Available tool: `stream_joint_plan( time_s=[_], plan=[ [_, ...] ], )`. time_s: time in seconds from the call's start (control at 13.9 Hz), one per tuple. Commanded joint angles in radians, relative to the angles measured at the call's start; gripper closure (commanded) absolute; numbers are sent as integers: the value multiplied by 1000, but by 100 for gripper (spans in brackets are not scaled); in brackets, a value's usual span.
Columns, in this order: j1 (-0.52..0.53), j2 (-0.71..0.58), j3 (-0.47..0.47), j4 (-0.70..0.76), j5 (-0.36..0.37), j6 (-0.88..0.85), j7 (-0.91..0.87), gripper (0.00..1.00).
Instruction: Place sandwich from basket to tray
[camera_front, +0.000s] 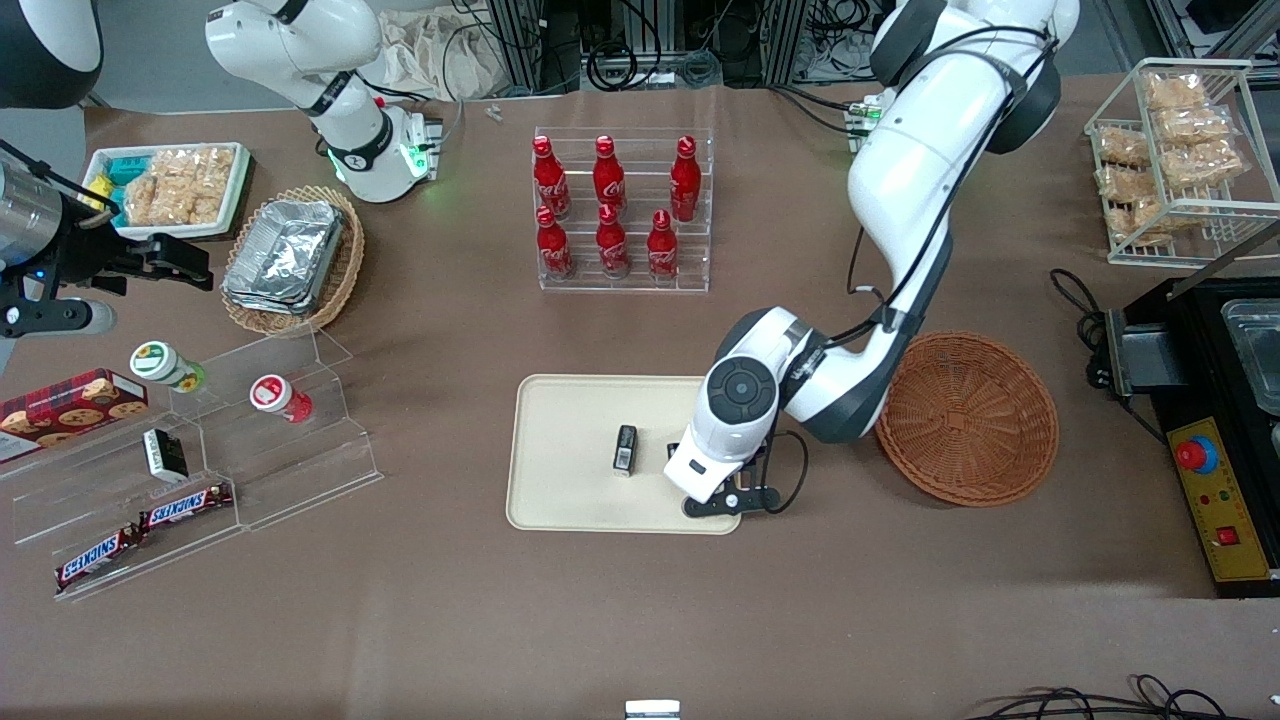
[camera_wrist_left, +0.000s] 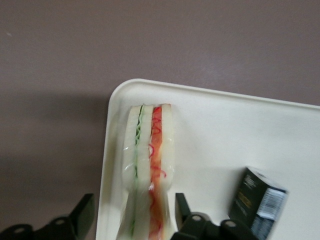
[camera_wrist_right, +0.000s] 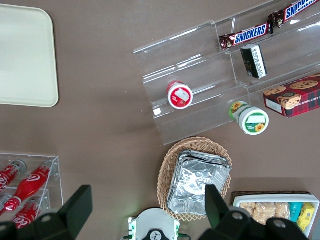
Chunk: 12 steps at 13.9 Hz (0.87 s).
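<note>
The sandwich (camera_wrist_left: 149, 150), a white wedge with green and red filling stripes, lies on the cream tray (camera_wrist_left: 215, 130) close to one rounded corner. My gripper (camera_wrist_left: 134, 196) is open around it, with a dark finger on each side and a gap between each and the bread. In the front view the gripper (camera_front: 715, 497) hangs low over the tray (camera_front: 570, 480), at the corner nearest the camera toward the working arm's end, and hides the sandwich. The reddish-brown basket (camera_front: 968, 418) sits beside the tray with nothing in it.
A small black box (camera_front: 625, 448) stands on the tray beside the gripper. Farther from the camera is a clear rack of red bottles (camera_front: 620, 210). Toward the parked arm's end are a tan basket of foil containers (camera_front: 290, 258) and an acrylic snack shelf (camera_front: 200, 450).
</note>
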Motion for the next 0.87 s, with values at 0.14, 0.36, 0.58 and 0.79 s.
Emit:
stream_joint_plan(
  time_s=[0.14, 0.36, 0.58, 0.79],
  plan=[
    [96, -298, 12, -70, -62, -207, 6, 1],
    [162, -529, 12, -276, -61, -244, 79, 3],
    [213, -740, 12, -529, -70, -192, 153, 4],
    [325, -887, 15, -714, -179, -132, 339, 3]
  ],
)
